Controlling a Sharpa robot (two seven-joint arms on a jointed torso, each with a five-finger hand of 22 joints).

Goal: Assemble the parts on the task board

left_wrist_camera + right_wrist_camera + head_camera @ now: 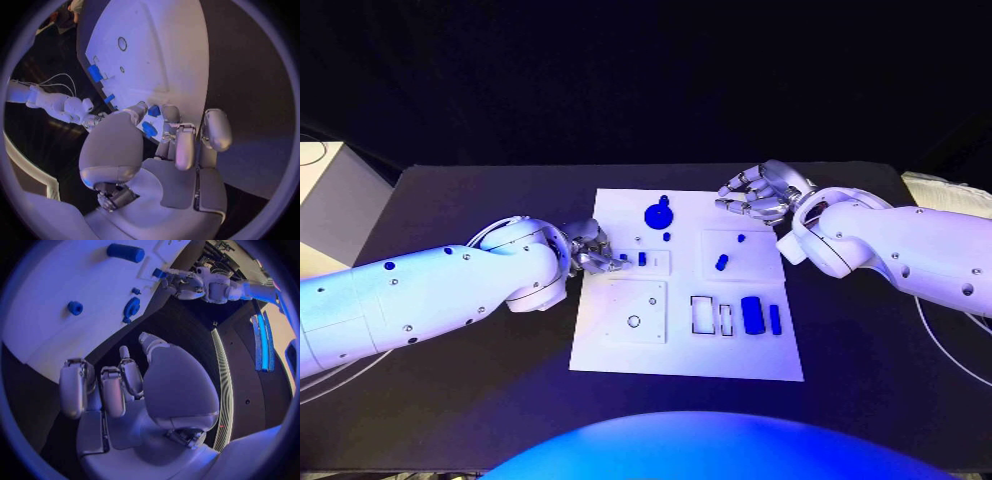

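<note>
Writing on task board point(687, 345) cannot be read.

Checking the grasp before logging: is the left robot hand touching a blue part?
Not touching yet. The left wrist view shows the left robot hand with its fingertips still apart near a small blue part.

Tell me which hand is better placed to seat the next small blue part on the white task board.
Probably the left hand: it is already near a small blue part over the white task board. The right hand holds nothing, at the board's far corner.

Black table point(473, 400); white box point(329, 195) at its edge.
</note>
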